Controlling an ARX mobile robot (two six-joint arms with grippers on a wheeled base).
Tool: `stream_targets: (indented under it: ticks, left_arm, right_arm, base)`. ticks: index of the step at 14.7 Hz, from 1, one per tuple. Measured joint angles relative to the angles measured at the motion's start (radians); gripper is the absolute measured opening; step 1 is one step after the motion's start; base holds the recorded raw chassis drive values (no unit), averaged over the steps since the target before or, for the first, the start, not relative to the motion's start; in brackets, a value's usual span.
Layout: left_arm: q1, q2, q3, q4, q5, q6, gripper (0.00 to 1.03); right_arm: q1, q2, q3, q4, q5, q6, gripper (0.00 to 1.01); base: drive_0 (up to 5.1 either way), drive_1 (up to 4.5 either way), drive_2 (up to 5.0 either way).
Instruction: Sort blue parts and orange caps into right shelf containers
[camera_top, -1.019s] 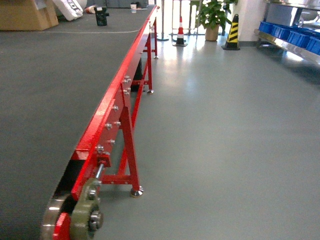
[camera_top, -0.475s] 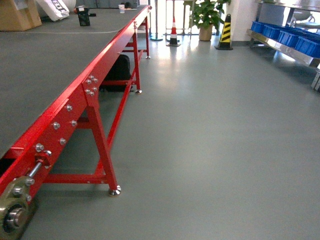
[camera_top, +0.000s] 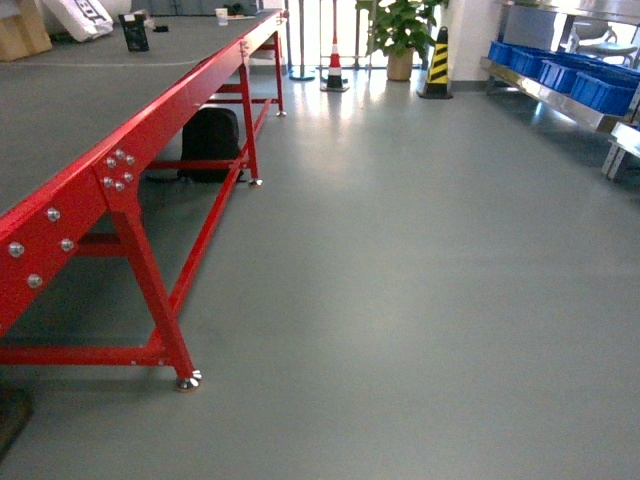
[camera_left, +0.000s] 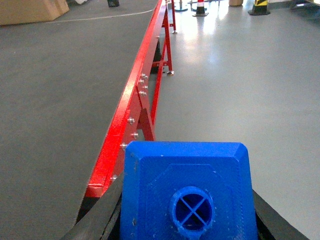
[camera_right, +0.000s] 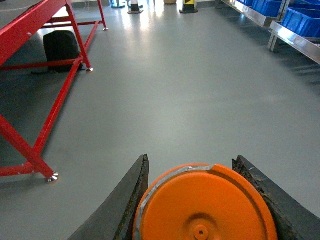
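In the left wrist view a blue part (camera_left: 187, 192), a bright blue block with a round crossed hole in its top, fills the lower middle; my left gripper (camera_left: 187, 220) is shut on it, dark fingers (camera_left: 102, 215) pressed to both sides. In the right wrist view an orange cap (camera_right: 205, 205) shows its flat round end, and my right gripper (camera_right: 200, 200) is shut on it between black fingers (camera_right: 125, 200). The right shelf containers (camera_top: 575, 75), large blue crates, stand on a metal shelf at the far right of the head view, also top right as crates (camera_right: 302, 20). Neither gripper shows in the head view.
A long red-framed conveyor (camera_top: 120, 165) with a grey belt runs along the left. A black backpack (camera_top: 210, 140) lies under it. A striped cone (camera_top: 436, 65), a red-white cone (camera_top: 333, 70) and a potted plant (camera_top: 400, 30) stand at the far end. Grey floor (camera_top: 420, 280) lies between conveyor and shelf.
The head view has moved sideways to the right: the conveyor has slid to the left of the frame, and the blue crates on the shelf show larger at the right.
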Motion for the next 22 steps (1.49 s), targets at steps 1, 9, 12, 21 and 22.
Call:
stream_targets:
  ticks: [1, 9, 12, 21, 22]
  left_arm:
    - [0.001, 0.000, 0.000, -0.002, -0.002, 0.000, 0.44]
    - [0.000, 0.001, -0.001, -0.005, 0.001, 0.000, 0.44]
    - [-0.005, 0.008, -0.002, -0.007, 0.005, 0.000, 0.44]
    - [0.001, 0.000, -0.003, -0.003, 0.000, 0.000, 0.44]
    - [0.001, 0.000, -0.003, 0.000, 0.000, 0.000, 0.44]
  right_arm:
    - [0.000, 0.000, 0.000, 0.002, 0.000, 0.000, 0.44]
    - [0.000, -0.002, 0.000, -0.001, 0.000, 0.000, 0.44]
    - [0.000, 0.006, 0.000, -0.002, 0.003, 0.000, 0.44]
    - [0.000, 0.000, 0.000, 0.002, 0.002, 0.000, 0.44]
    - [0.000, 0.000, 0.000, -0.001, 0.002, 0.000, 0.44]
  base:
    - [5.0, -2.43, -2.4]
    - [3.9, -0.33, -3.4]
    - [0.2, 1.50, -1.0]
    - [0.0, 4.23, -4.3]
    - [0.0, 4.25, -4.3]
